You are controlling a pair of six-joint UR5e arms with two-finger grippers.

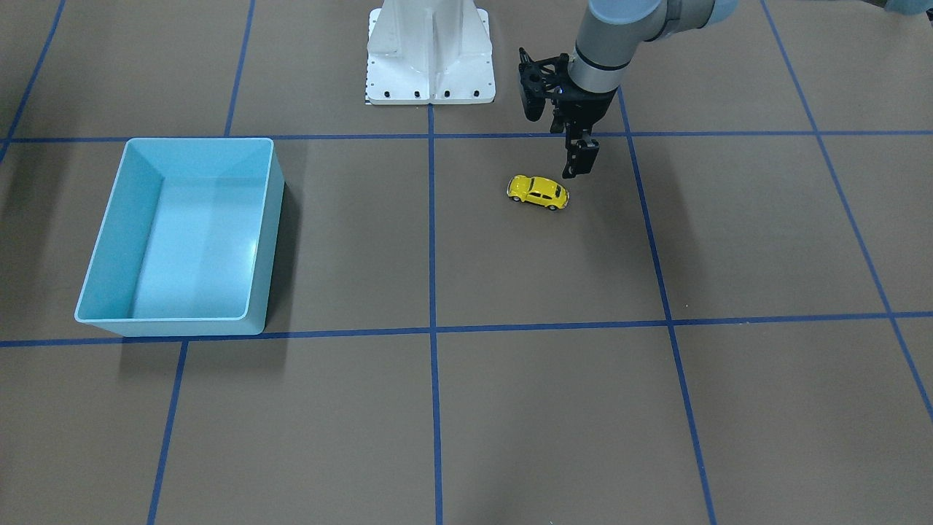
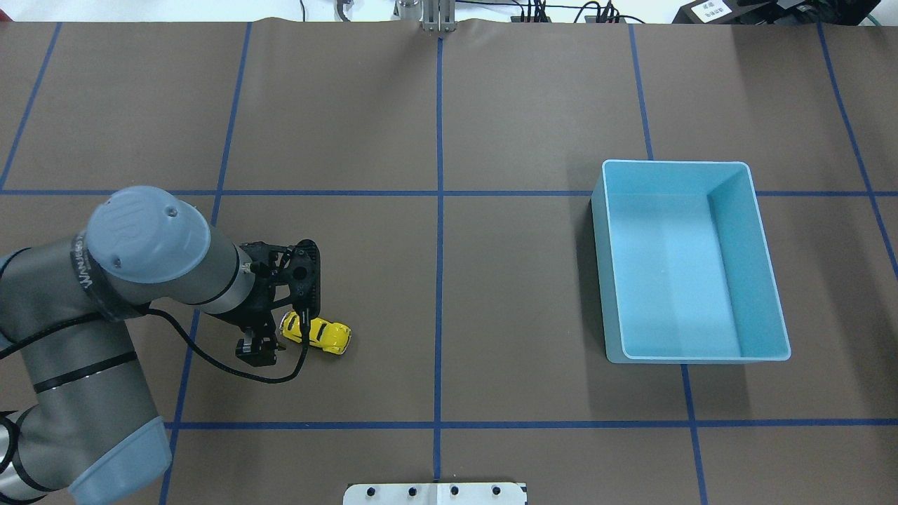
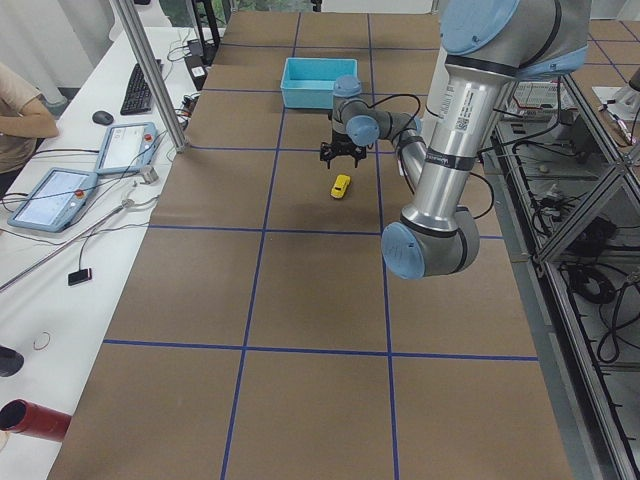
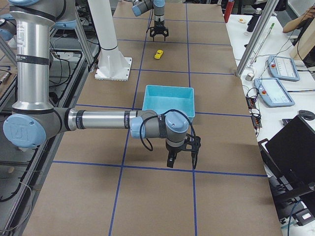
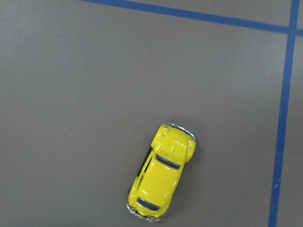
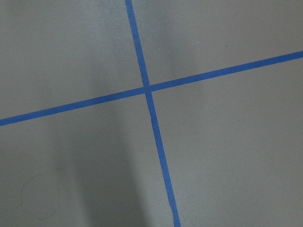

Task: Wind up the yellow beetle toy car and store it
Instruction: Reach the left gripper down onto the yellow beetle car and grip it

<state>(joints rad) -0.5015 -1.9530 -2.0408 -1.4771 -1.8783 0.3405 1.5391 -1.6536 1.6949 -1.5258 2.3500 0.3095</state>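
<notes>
Left jaws spread wide, hovering above the car (image 1: 538, 192).
It sits on the counter (image 1: 510, 255) just below them, seemingly off-centre; square your jaws across its sides before you descend.

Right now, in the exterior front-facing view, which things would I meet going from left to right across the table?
light-blue bin → white robot base → yellow beetle toy car
</notes>
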